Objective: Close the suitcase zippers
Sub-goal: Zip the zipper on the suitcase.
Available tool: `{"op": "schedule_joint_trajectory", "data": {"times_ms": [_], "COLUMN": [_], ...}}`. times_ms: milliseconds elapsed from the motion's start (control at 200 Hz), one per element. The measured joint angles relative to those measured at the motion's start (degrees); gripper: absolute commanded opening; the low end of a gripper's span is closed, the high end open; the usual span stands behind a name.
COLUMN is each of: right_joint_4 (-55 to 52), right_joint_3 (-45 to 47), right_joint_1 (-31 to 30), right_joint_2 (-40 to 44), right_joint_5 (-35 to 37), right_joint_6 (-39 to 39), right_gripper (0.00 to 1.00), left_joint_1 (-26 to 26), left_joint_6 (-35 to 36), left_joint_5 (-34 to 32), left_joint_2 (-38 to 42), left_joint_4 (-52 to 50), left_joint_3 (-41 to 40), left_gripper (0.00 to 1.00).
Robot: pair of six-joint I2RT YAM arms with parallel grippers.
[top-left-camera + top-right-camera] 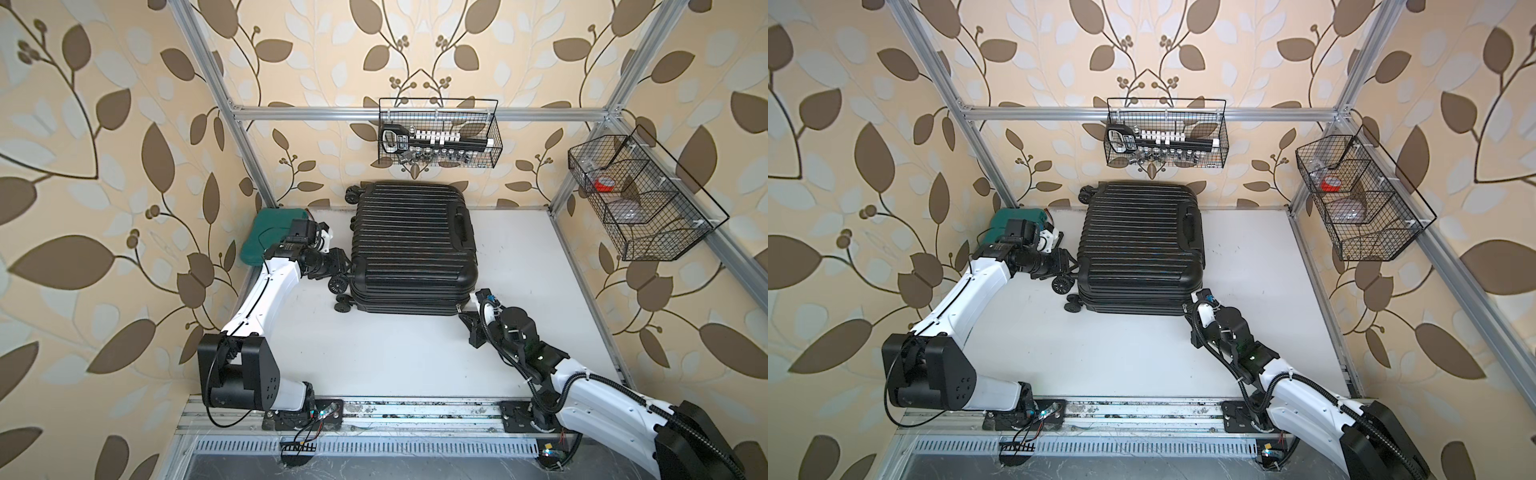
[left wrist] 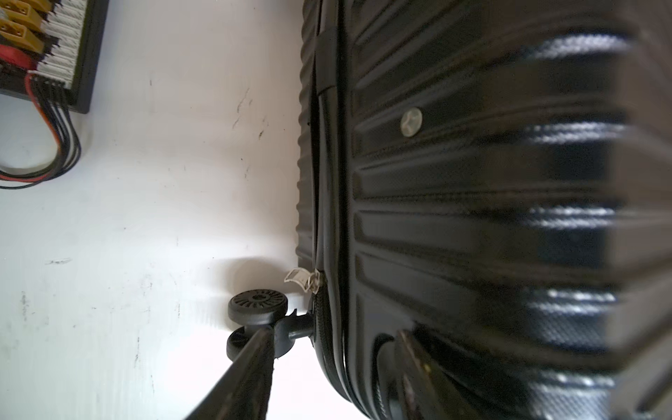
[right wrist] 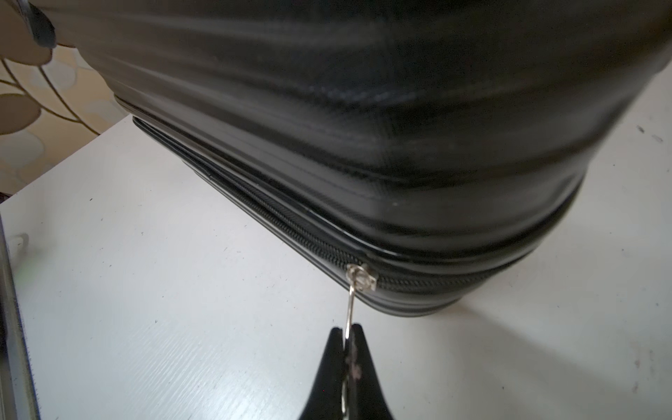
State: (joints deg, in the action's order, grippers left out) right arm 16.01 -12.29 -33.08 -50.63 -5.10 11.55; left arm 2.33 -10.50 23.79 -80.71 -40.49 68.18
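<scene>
Suitcase (image 1: pixel 411 245) shut, zippers (image 3: pixel 418 285) seemingly part-run. Right gripper (image 3: pixel 348 336) clamped on tab (image 3: pixel 350 309) at five o'clock. Left gripper (image 2: pixel 334 331) apart at eight, second tab (image 2: pixel 298 278) loose.

A glossy black ribbed hard-shell suitcase (image 1: pixel 411 245) lies flat on the white tabletop (image 1: pixel 395 357), with the left gripper (image 1: pixel 347 270) and the right gripper (image 1: pixel 462 313) at its edges.

The suitcase (image 1: pixel 411 245) shell is seen as glossy black hard plastic, ribbed, with a fine woven grain picked out at close range. The zipper track (image 3: pixel 418 287) is shown as matt black teeth, and its pull tab (image 3: pixel 350 309) as bright silvery metal. The table (image 1: pixel 395 353) is seen as glossy white and scuffed. The wire basket (image 1: pixel 440 133) is probably coated metal.
</scene>
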Motion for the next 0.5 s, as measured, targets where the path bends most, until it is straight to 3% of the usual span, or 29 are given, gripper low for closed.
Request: {"op": "schedule_joint_trajectory", "data": {"times_ms": [500], "right_joint_4": [2.9], "right_joint_3": [-0.1], "right_joint_1": [-1.4], "right_joint_2": [-1.7], "right_joint_5": [-3.6], "right_joint_6": [0.0], "right_gripper": [0.00], "left_joint_1": [5.2], "left_joint_6": [1.5], "left_joint_5": [8.2], "left_joint_2": [0.0], "left_joint_4": [-0.4], "left_joint_3": [-0.4], "left_gripper": [0.56]}}
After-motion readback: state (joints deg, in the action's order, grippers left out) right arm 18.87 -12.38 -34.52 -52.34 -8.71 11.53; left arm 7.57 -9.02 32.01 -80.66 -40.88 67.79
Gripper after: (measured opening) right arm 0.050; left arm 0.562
